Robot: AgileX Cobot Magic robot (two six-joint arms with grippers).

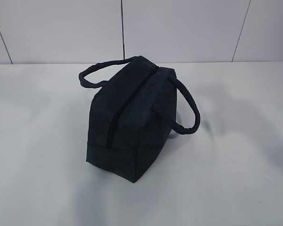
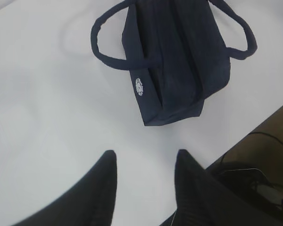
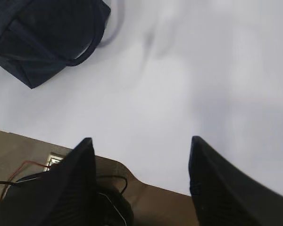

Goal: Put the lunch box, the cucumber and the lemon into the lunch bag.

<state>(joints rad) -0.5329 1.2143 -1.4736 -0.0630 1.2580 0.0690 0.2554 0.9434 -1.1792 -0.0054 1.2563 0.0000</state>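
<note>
The dark navy lunch bag (image 1: 132,127) stands alone in the middle of the white table (image 1: 42,160), its top zipper (image 1: 114,117) closed and its two loop handles spread to either side. It also shows in the left wrist view, lunch bag (image 2: 179,61), and at the top left of the right wrist view, lunch bag (image 3: 42,33). My left gripper (image 2: 145,157) hovers open over bare table short of the bag, nothing between its fingers. My right gripper (image 3: 140,141) is open and empty above the table's front edge. The lunch box, the cucumber and the lemon are out of view. Neither arm shows in the exterior view.
The table's front edge (image 3: 146,110) runs under the right gripper, with brown floor (image 3: 170,207) and black cables (image 3: 108,188) below it. The same floor and cables (image 2: 269,155) show right of the left gripper. A pale panelled wall (image 1: 179,28) backs the table.
</note>
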